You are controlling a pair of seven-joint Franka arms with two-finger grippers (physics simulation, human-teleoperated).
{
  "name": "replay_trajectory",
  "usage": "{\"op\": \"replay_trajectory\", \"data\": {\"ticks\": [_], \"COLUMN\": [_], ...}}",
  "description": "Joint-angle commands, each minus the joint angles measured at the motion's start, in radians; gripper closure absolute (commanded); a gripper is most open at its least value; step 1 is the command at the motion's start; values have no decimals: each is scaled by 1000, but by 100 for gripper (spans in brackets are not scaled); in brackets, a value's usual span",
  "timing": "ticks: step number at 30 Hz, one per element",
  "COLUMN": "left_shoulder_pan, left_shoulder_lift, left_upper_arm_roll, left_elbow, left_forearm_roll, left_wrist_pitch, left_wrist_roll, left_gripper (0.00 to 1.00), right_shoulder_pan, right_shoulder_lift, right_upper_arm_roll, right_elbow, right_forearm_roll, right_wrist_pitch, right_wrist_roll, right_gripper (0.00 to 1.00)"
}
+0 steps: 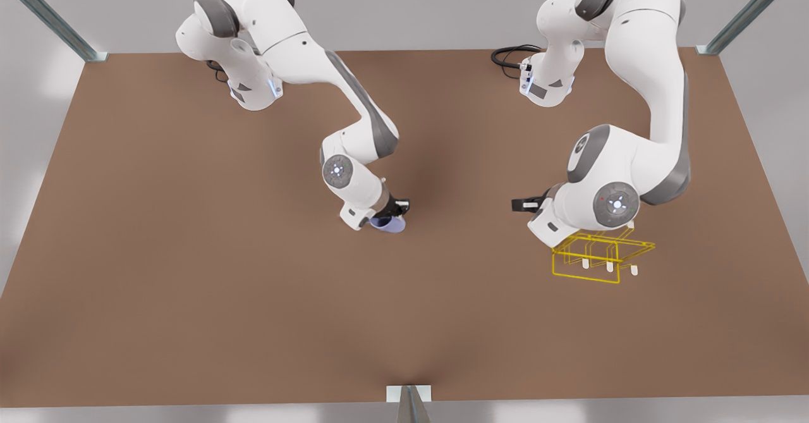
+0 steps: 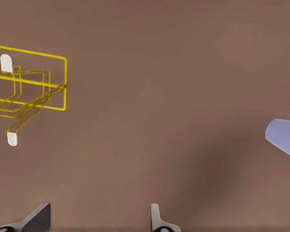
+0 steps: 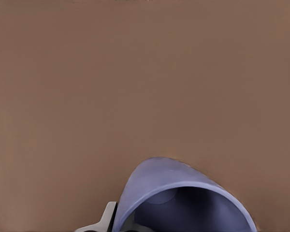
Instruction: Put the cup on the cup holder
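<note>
The right gripper sat near the middle of the front view, its fingers closed around the cup, pinching it at the rim. In the right wrist view the cup lay at the bottom of the frame with its open mouth turned toward the camera, and one pale finger showed pressed against its outer wall. The cup looked tipped, its long axis leaning rather than upright, and whether it touched the table could not be told.

The cup holder stood well apart from the cup, toward the front view's right and a little lower in the frame, its white-tipped pegs pointing toward the bottom of the frame. The coming move therefore seemed to turn on carrying the cup across toward the front view's right and lining its mouth up with a peg.

The left gripper hung over the bare table beside the rack, fingers spread with nothing between them, and appeared to be waiting. In its wrist view the cup holder filled the upper left and the cup showed at the right edge. That arm was nearer the rack, but the right one held the cup.
</note>
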Motion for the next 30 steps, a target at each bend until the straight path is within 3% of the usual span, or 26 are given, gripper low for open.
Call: {"op": "replay_trajectory", "data": {"ticks": [1,5,10,18,30], "left_shoulder_pan": [-3,-12,-14,-14,-12], "left_shoulder_lift": [1,9,10,10,10], "left_upper_arm_roll": [-1,-2,-2,-2,-2], "left_elbow": [-1,-1,-3,-3,-3], "left_forearm_roll": [-2,-2,-1,-1,1], "left_wrist_pitch": [1,-5,-8,-12,-14], "left_wrist_roll": [-42,-43,-45,-43,-45], "left_gripper": [0,0,0,0,0], "right_shoulder_pan": [-3,-16,-81,-78,-76], "right_shoulder_lift": [4,-4,3,126,318], "right_upper_arm_roll": [9,12,21,55,97], "right_elbow": [10,23,-7,56,266], "right_forearm_roll": [107,239,849,1314,1371], "right_wrist_pitch": [104,118,115,109,103], "right_wrist_roll": [199,164,-229,-435,-447], "right_gripper": [79,79,79,79,79]}}
